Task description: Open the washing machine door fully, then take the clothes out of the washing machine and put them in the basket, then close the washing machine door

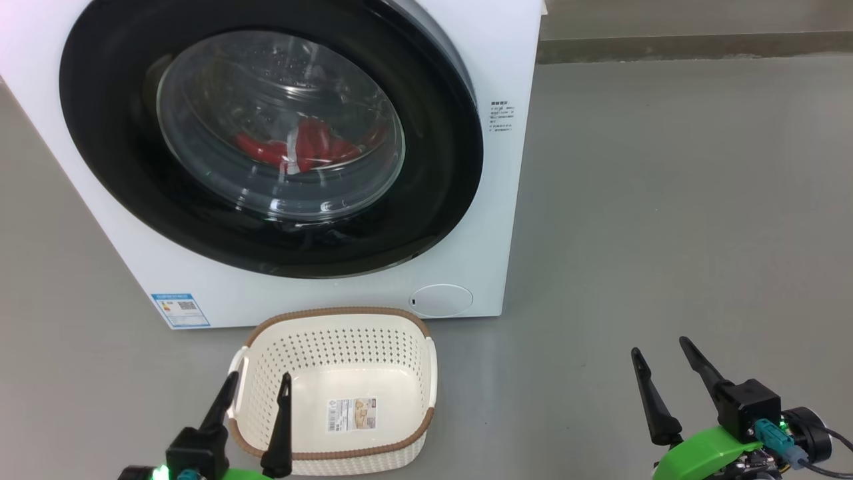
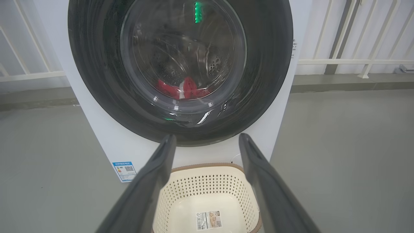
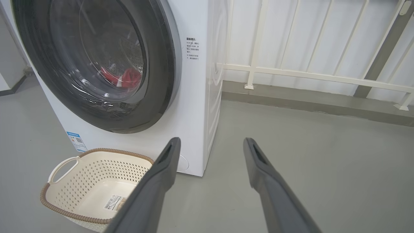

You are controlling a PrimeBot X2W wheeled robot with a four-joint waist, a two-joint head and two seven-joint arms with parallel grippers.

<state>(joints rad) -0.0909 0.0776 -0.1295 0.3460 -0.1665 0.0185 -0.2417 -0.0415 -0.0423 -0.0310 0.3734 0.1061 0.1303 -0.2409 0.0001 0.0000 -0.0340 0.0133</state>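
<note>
While washing machine door [image 1: 106, 133] is closed, red clothes [image 1: 306, 148] inside, basket [image 1: 333, 311] in front, left gripper [image 1: 260, 377], right gripper [image 1: 659, 347], jaws apart

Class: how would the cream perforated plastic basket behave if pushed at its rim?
Probably light: the cream perforated plastic basket has thin holed walls and holds just a paper label. Low and wide, it would likely slide on the smooth grey floor, not tip.

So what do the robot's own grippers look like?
Both the left gripper and right gripper have two long, slim dark fingers tapering to points, set in a black block on a bright green shell. The right one carries a teal plug with a dark cable; a small green light glows by the left.
</note>
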